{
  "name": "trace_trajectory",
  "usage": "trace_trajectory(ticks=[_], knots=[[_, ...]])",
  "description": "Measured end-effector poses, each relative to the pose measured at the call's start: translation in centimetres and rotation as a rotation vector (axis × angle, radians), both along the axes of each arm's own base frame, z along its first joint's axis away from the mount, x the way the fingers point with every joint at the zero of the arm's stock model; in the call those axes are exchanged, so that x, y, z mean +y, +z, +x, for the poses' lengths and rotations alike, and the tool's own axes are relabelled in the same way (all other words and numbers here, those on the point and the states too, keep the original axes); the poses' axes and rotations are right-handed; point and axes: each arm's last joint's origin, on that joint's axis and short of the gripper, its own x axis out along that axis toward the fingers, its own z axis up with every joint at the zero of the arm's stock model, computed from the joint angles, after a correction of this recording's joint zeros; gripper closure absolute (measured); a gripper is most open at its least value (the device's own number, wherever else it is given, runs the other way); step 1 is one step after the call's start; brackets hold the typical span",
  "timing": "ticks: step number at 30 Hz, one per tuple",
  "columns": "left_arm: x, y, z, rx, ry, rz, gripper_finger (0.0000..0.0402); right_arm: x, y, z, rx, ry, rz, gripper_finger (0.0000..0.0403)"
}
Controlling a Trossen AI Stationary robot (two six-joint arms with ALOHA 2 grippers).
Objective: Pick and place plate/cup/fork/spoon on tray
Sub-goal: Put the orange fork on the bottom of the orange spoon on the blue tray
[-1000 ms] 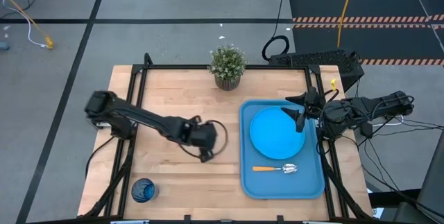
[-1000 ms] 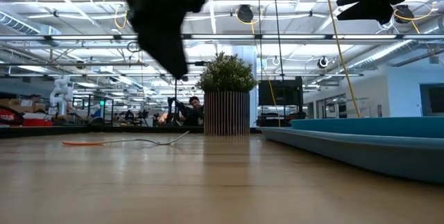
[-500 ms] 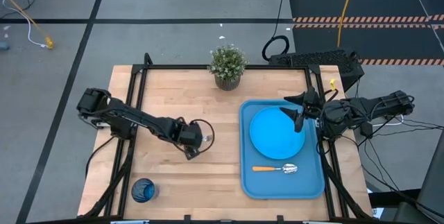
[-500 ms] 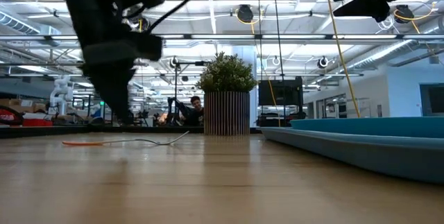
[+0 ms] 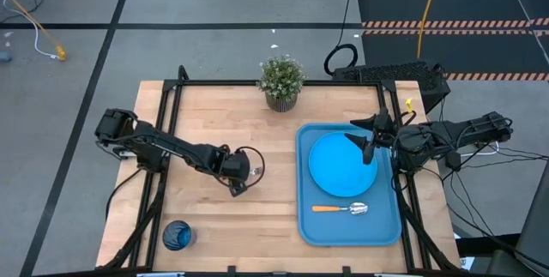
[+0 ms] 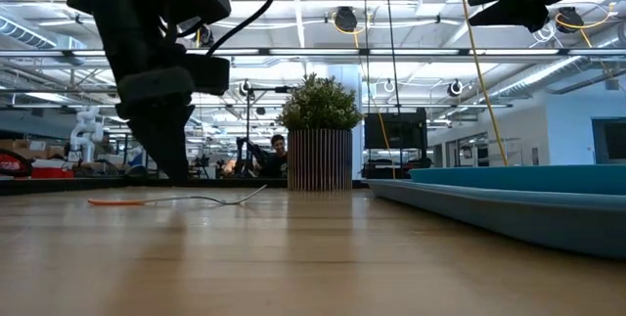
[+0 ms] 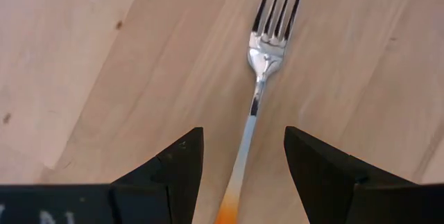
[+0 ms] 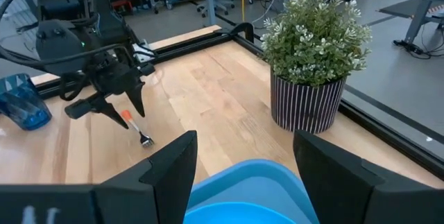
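The left pincer point(image 7: 243, 165) hangs low over the bare tabletop point(image 5: 214, 114), fingers apart on either side of the fork point(image 7: 258, 85), which lies flat on the wood between them with its tines pointing away. The right pincer point(image 5: 371, 144) waits spread open above the far edge of the tray point(image 5: 304, 200). On the tray sit the plate point(image 5: 341, 164) and the spoon point(image 5: 343, 209). The cup point(image 5: 177, 235) stands at the tabletop's near left corner.

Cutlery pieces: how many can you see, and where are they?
2. The spoon lies on the tray, near the plate. The fork lies on the bare table between the left gripper's open fingers. None seems hidden.
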Motion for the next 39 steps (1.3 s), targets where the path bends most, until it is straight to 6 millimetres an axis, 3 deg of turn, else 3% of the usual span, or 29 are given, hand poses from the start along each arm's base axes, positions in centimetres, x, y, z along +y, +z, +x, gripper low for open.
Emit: trace_trajectory(ticks=[13, 16, 21, 25, 30, 39], knots=[[-0.3, -2.4, 0.7, 0.071, -0.107, 0.062, 0.0211, 0.0, 0.0, 0.0, 0.003, 0.0, 0.0, 0.0172], [-0.4, -2.4, 0.8, 0.068, -0.129, 0.059, 0.0258, 0.0, 0.0, 0.0, 0.003, 0.0, -0.001, 0.0172], [-0.4, -2.2, 0.8, 0.064, -0.132, 0.033, 0.0382, 0.0, 0.0, 0.0, 0.004, 0.001, -0.003, 0.0172], [-0.4, -2.1, 0.9, 0.066, -0.106, 0.022, 0.0388, 0.0, 0.0, 0.0, 0.003, 0.0, -0.002, 0.0172], [-0.7, -0.8, 1.9, 0.062, -0.088, 0.006, 0.0394, 0.0, 0.0, 0.0, 0.003, 0.0, -0.001, 0.0172], [-3.2, 5.4, 5.3, -0.101, -0.123, -0.026, 0.0397, 0.0, 0.0, 0.0, 0.004, 0.0, -0.001, 0.0172]])
